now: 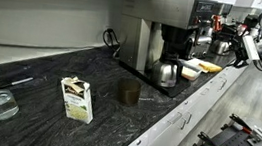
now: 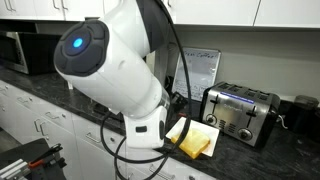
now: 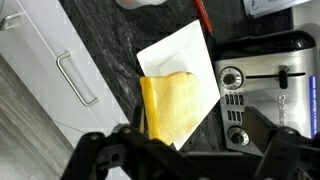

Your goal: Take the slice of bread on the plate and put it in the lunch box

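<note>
Holding the black claw (image 3: pixel 185 160) released, jaws spread wide, over the slice of bread (image 3: pixel 170 105). Lying flat, pale yellow and soft-edged, on a square white plate (image 3: pixel 185 50) on the dark veined stone table (image 3: pixel 130 30), just beside a boxy brushed-steel toaster (image 3: pixel 265 85)

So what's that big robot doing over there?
A robot arm is reaching down over the kitchen counter. Its gripper hangs open just above a slice of bread, which lies on a white plate beside the toaster. It has not grabbed the bread yet. I can't spot a lunch box in these pictures.
</note>
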Controlling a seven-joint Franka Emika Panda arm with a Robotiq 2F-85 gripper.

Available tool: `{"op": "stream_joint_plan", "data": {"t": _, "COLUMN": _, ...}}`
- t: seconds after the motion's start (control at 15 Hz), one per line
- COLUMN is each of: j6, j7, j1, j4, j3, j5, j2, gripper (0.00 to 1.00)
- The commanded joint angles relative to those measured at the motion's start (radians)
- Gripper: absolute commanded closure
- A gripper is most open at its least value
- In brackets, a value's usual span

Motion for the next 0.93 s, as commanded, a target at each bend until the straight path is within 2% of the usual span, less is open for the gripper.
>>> {"op": "stream_joint_plan", "data": {"t": 0.0, "j6": -0.107, "j7": -0.126, "j1": 0.014, "j4": 0.076, "j3": -0.035, "j5": 0.195, "j2": 0.126, "gripper": 0.00}}
{"op": "stream_joint_plan", "data": {"t": 0.07, "j6": -0.139, "j7": -0.157, "j1": 0.010, "j4": 0.090, "j3": -0.036, "j5": 0.249, "j2": 0.164, "gripper": 0.00}}
{"op": "stream_joint_plan", "data": {"t": 0.13, "j6": -0.185, "j7": -0.170, "j1": -0.082, "j4": 0.104, "j3": 0.050, "j5": 0.292, "j2": 0.212, "gripper": 0.00}}
{"op": "stream_joint_plan", "data": {"t": 0.33, "j6": -0.249, "j7": -0.192, "j1": -0.130, "j4": 0.148, "j3": 0.101, "j5": 0.375, "j2": 0.337, "gripper": 0.00}}
{"op": "stream_joint_plan", "data": {"t": 0.6, "j6": -0.274, "j7": -0.189, "j1": -0.170, "j4": 0.207, "j3": 0.159, "j5": 0.413, "j2": 0.456, "gripper": 0.00}}
{"op": "stream_joint_plan", "data": {"t": 0.87, "j6": -0.275, "j7": -0.189, "j1": -0.183, "j4": 0.240, "j3": 0.176, "j5": 0.411, "j2": 0.492, "gripper": 0.00}}
